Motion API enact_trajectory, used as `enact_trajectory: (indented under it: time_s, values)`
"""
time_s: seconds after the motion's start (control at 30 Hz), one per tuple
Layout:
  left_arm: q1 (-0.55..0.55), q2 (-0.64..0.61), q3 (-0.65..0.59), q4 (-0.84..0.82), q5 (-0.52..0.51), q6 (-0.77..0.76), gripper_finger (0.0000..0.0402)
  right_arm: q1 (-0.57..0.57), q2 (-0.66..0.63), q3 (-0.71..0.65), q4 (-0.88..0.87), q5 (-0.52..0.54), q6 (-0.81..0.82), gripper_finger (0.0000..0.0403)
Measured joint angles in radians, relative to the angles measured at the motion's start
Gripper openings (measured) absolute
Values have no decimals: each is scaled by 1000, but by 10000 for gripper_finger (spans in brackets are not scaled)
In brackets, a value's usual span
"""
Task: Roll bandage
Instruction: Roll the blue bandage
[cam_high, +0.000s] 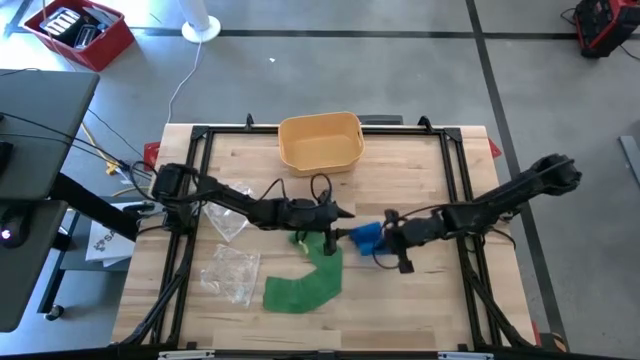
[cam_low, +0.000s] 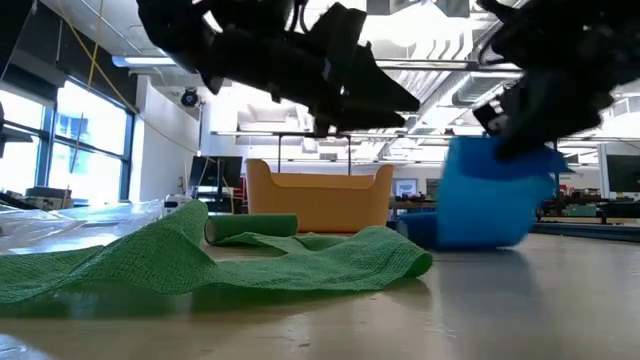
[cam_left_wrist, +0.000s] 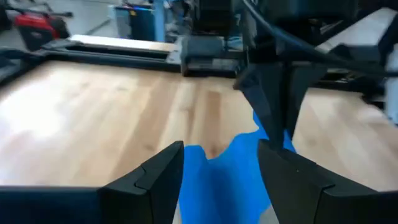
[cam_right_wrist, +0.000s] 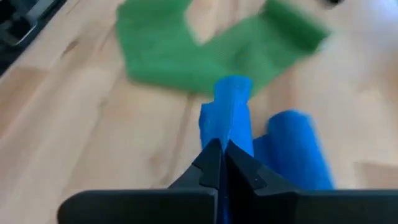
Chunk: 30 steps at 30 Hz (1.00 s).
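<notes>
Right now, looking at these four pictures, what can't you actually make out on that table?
- Yellow basket: its inside is hidden by its own wall in the low view.
- Plastic bags: too small in the high view to see any contents.
- Blue bandage: pinched by the right gripper; its lower end is hidden by those fingers.
- Green bandage: blurred in the right wrist view.

Even, bright overhead light is seen on the wooden surface (cam_high: 420, 300); only soft shadows are cast. In the low view both arms are silhouetted against glaring ceiling lights (cam_low: 440, 25) and windows (cam_low: 85, 140). Motion blur is seen in the right wrist view; the green bandage (cam_right_wrist: 186, 59) is rendered soft.
</notes>
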Motion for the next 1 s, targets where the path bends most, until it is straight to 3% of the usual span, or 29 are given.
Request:
enact_trajectory:
  time_s: [0.2, 0.4, 0.63, 0.8, 1.0]
  values:
    - [-25, 80, 8, 130, 195, 19, 197, 67, 105, 0, 54, -13, 84, 0]
    - [-33, 179, 137, 23, 160, 36, 197, 109, 126, 0, 102, 24, 128, 0]
    - [1, 275, 314, -297, 150, 47, 197, 126, 119, 0, 101, 39, 140, 0]
    - [43, 291, 340, -399, 57, 45, 197, 144, 119, 0, 117, 42, 166, 0]
    - [101, 298, 340, -435, 32, 7, 197, 197, 119, 0, 131, 77, 216, 0]
